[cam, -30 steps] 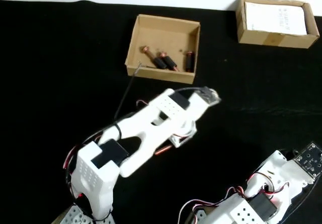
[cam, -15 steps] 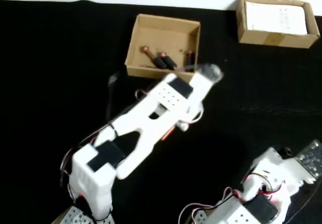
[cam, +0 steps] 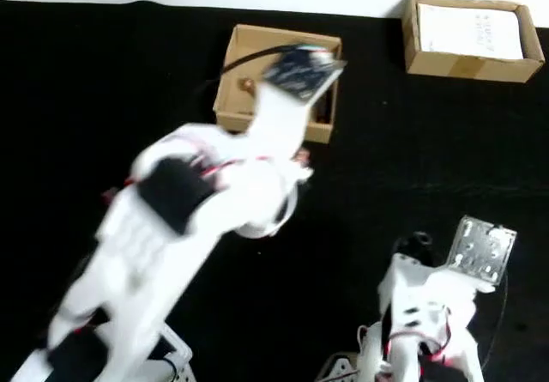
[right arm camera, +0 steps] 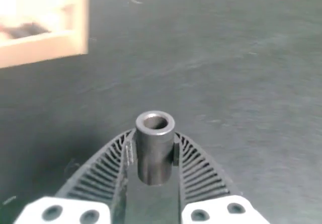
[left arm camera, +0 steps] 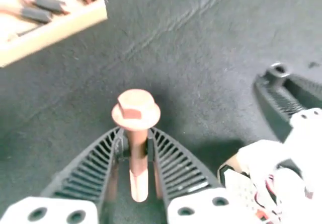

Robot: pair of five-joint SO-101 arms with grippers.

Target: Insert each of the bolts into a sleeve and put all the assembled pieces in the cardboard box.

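Two parts are held over the black tabletop [cam: 446, 150]. The left claw [left arm camera: 135, 142] is clenched on a copper-coloured bolt [left arm camera: 136, 112] with a flanged hex head, its shank pinched between ribbed fingers. The right claw [right arm camera: 154, 151] grips a dark grey sleeve [right arm camera: 155, 133], a short hollow cylinder with its open end showing. Assembled pieces [left arm camera: 48, 5] lie in the cardboard box [cam: 227, 99].

Open passage over the black surface [cam: 446, 142] at centre right; the left arm [cam: 214, 193] overhangs the cardboard box [cam: 232, 118], upper centre.
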